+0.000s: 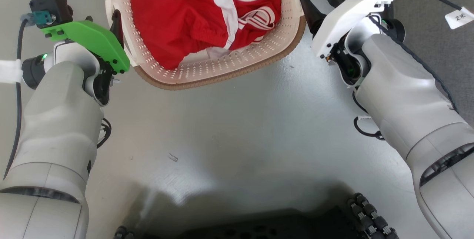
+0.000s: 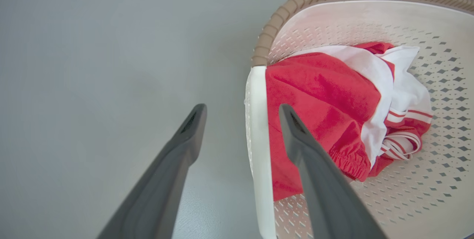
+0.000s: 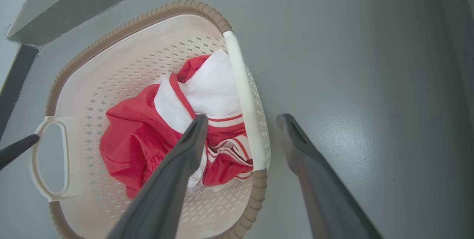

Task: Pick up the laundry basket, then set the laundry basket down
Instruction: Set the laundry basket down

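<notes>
Grey floor (image 1: 237, 128) nearest, two grippers, left gripper (image 2: 241, 107) spread wide astride one white handle (image 2: 257, 128), right gripper (image 3: 242, 117) spread wide astride the other handle (image 3: 240, 94), neither clamped, one laundry basket (image 1: 222, 69) on the floor between them, one red-and-white garment (image 1: 174, 20) inside.

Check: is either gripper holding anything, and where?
Nothing held. Left gripper and right gripper are open, each straddling a handle of the basket.
</notes>
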